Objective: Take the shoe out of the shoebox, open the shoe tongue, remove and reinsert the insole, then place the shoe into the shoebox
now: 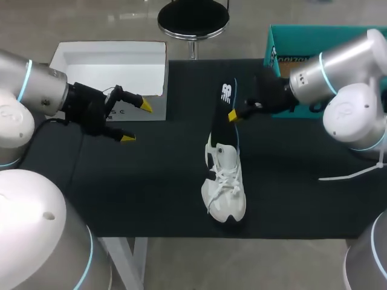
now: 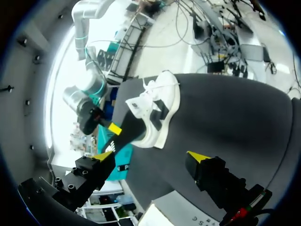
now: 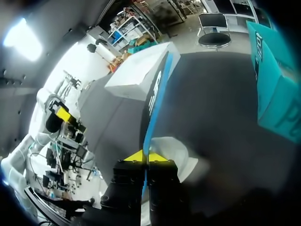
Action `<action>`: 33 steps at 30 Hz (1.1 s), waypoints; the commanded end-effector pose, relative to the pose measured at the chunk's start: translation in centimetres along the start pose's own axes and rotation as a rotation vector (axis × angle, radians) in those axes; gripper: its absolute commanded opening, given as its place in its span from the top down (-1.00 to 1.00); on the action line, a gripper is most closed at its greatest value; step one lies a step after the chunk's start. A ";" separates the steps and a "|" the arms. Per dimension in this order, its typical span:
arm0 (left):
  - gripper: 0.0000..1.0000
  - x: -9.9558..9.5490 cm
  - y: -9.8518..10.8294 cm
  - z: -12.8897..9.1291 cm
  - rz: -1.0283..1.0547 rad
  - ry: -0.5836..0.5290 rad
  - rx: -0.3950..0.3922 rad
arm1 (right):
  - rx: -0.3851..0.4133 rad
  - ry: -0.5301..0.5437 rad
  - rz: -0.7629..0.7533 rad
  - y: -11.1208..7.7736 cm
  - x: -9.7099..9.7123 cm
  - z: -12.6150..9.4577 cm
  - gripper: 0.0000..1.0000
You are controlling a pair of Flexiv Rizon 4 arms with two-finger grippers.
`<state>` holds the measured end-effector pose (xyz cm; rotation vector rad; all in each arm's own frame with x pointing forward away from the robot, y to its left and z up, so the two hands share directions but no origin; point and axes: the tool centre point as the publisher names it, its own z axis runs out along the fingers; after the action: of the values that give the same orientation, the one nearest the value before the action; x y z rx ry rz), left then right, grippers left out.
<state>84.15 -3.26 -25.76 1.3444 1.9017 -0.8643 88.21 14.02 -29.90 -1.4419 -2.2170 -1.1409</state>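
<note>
Right gripper [image 1: 234, 113] clamped on the black insole [image 1: 226, 96], whose lower end meets the opening of the white shoe [image 1: 225, 181] lying mid-table, left gripper [image 1: 136, 122] spread and empty near the white box [image 1: 109, 60]: guide the insole along the shoe's axis, 2 fingers firm, lest the unheld shoe drag.

L jaws apart, R jaws clamped.

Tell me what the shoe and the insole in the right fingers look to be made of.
The insole: probably thin foam with a matte black fabric top and blue edge; it holds straight as a flat strip. The shoe: white textile upper, seemingly mesh, with black panels and woven laces, all matte; sole material unclear.
</note>
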 end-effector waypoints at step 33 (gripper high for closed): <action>-1.00 0.0 0.0 0.1 0.000 0.003 -0.003 | 0.010 0.030 0.061 -5.1 0.5 2.4 -0.18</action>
<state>84.15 -3.26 -25.76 1.3444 1.9017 -0.8643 83.55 14.85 -33.88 -1.4641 -2.1347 -1.1364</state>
